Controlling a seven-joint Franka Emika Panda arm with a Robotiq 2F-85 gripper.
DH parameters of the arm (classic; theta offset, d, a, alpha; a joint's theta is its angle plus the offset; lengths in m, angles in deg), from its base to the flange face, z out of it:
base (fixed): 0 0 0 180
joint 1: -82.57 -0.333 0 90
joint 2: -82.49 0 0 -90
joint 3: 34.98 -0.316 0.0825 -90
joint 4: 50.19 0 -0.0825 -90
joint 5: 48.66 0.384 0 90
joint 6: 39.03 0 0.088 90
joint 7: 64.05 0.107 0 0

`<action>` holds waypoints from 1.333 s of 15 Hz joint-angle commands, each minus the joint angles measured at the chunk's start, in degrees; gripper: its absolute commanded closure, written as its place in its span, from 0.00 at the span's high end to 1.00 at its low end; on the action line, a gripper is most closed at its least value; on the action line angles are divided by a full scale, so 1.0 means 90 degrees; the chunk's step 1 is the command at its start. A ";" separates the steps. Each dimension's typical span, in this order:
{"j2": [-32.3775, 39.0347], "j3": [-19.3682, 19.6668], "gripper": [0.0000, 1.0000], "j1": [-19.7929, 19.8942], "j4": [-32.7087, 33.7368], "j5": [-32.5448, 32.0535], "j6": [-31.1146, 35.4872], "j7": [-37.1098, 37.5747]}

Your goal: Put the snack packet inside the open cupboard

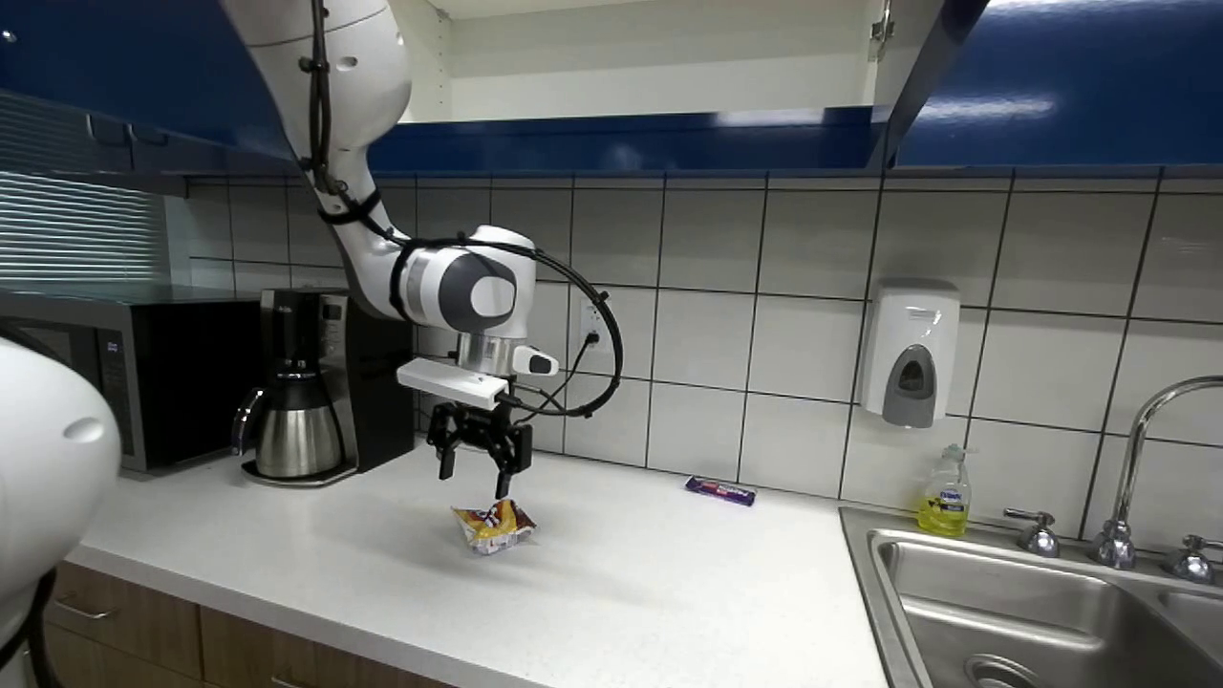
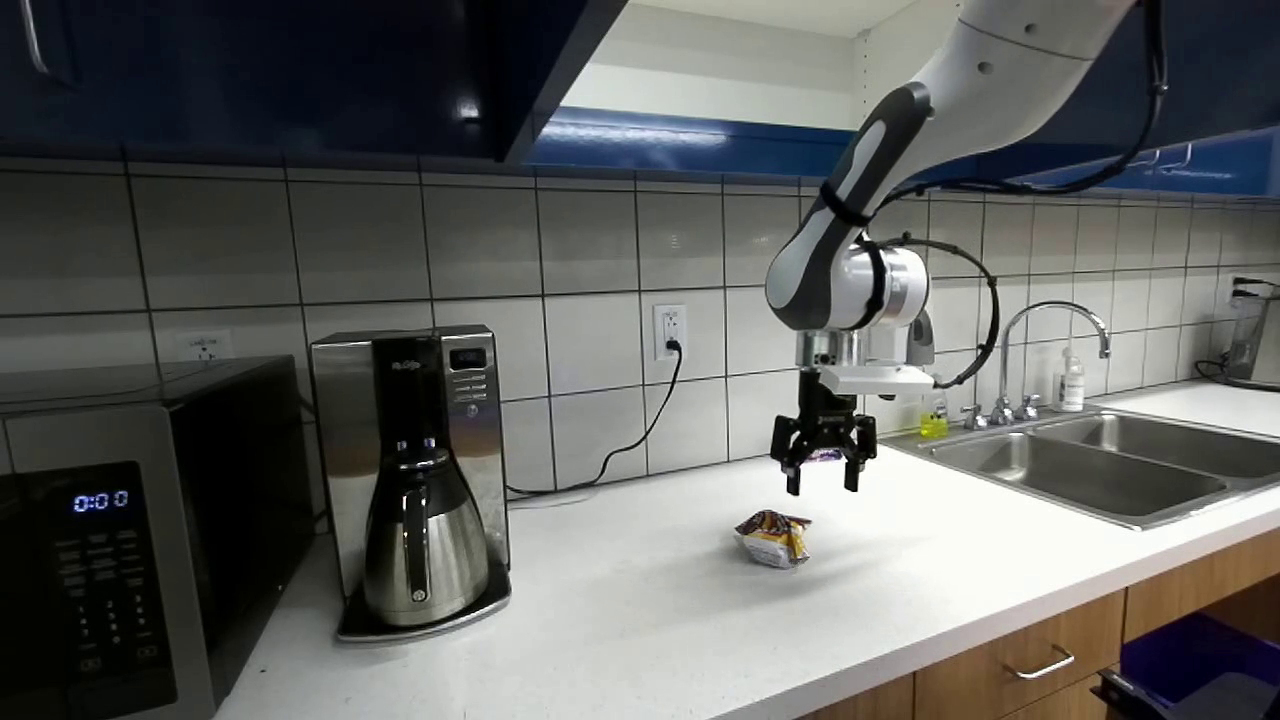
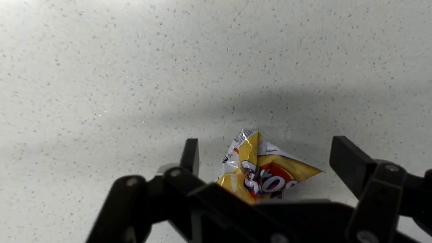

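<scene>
The white countertop (image 1: pixel 688 592) carries the crumpled snack packet (image 1: pixel 494 528); the end effector (image 1: pixel 474 484) hangs above it, jaws parted. In an exterior view, the coffee maker (image 1: pixel 330 392) stands farther left, the open cupboard (image 1: pixel 659 86) overhead at the far side.

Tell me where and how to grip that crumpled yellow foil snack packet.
Probably from above: close the open black gripper across the creased middle of the crumpled yellow foil snack packet, which bulges up from the speckled white countertop, its sides exposed.

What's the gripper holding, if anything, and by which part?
Nothing. The gripper is open, and the snack packet lies on the counter below, apart from it.
</scene>
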 commanded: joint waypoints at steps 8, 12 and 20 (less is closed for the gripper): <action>0.1579 -0.0402 1.00 0.0273 0.1322 0.0032 0.0145 0.0564; 0.1932 -0.0435 1.00 0.0244 0.1615 -0.0018 0.0259 0.0755; 0.2275 -0.0443 1.00 0.0207 0.1961 -0.0081 0.0498 0.1001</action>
